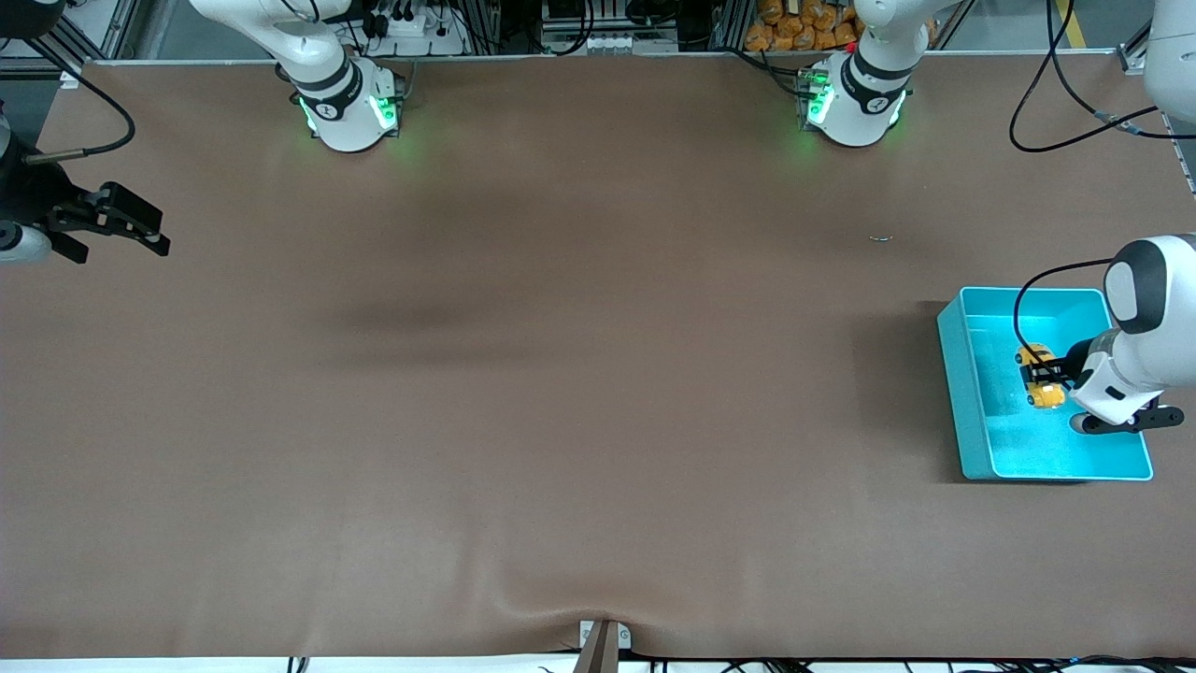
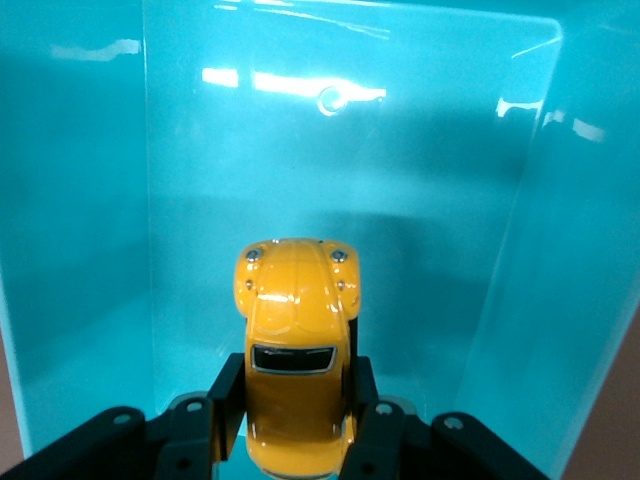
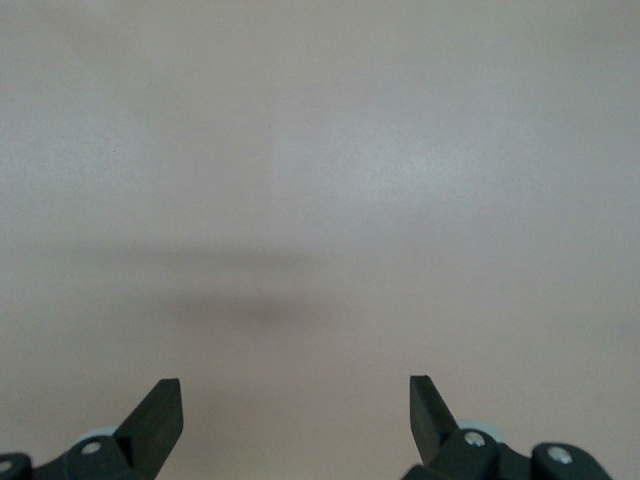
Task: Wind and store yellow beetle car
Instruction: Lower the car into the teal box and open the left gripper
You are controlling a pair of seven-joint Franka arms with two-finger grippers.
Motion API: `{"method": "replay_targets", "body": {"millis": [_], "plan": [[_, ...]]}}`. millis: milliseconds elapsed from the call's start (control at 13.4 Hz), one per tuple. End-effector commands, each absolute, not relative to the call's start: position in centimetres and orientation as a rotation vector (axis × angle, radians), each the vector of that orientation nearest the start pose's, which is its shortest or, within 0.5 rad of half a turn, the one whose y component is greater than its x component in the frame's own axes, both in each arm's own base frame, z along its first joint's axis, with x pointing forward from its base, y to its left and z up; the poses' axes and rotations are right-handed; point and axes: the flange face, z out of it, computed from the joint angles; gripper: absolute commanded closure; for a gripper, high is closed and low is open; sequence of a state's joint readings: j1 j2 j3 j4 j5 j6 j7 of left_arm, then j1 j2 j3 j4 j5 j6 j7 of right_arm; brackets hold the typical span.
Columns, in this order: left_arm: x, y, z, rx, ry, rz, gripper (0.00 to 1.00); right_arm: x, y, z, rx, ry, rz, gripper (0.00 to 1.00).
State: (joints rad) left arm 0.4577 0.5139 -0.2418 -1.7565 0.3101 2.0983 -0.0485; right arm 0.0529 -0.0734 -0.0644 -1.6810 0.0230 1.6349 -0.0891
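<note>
The yellow beetle car [image 1: 1039, 376] [image 2: 296, 340] is held inside the teal bin [image 1: 955, 374], low over the bin's floor. My left gripper [image 1: 1045, 377] [image 2: 295, 375] is shut on the car's sides, its black fingers [image 2: 228, 390] pressed against both flanks. In the left wrist view the car's rounded nose points at the bin's wall [image 2: 330, 120]. My right gripper [image 1: 140, 226] [image 3: 295, 400] waits open at the right arm's end of the table, with only bare brown table under it.
The brown table [image 1: 561, 374] spreads wide between the two arms. A tiny dark speck [image 1: 880, 237] lies on it just up and to the left of the bin in the front view. A small bracket [image 1: 605, 637] sits at the table's near edge.
</note>
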Motion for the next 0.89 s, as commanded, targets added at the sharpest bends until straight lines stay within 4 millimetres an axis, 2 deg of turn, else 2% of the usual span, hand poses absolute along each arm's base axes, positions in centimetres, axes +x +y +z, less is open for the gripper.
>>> {"method": "replay_targets", "body": {"millis": [0,224,596,820], "plan": [[63.2,17.0,27.0,-3.0,-0.134,0.192,1.0,53.8,0.1,62.3,-3.113,-0.113,-0.056,0.0],[63.2,18.4,26.3,-3.007,-0.142,0.143,1.0,53.8,0.1,62.3,-3.113,-0.113,-0.056,0.0],[62.7,18.3,24.4,-2.933,0.011,0.184,1.0,53.8,0.1,62.3,-3.113,-0.113,-0.056,0.0],[62.6,18.3,24.1,-2.936,0.05,0.195,1.0,53.8,0.1,62.2,-3.113,-0.113,-0.054,0.0]]}}
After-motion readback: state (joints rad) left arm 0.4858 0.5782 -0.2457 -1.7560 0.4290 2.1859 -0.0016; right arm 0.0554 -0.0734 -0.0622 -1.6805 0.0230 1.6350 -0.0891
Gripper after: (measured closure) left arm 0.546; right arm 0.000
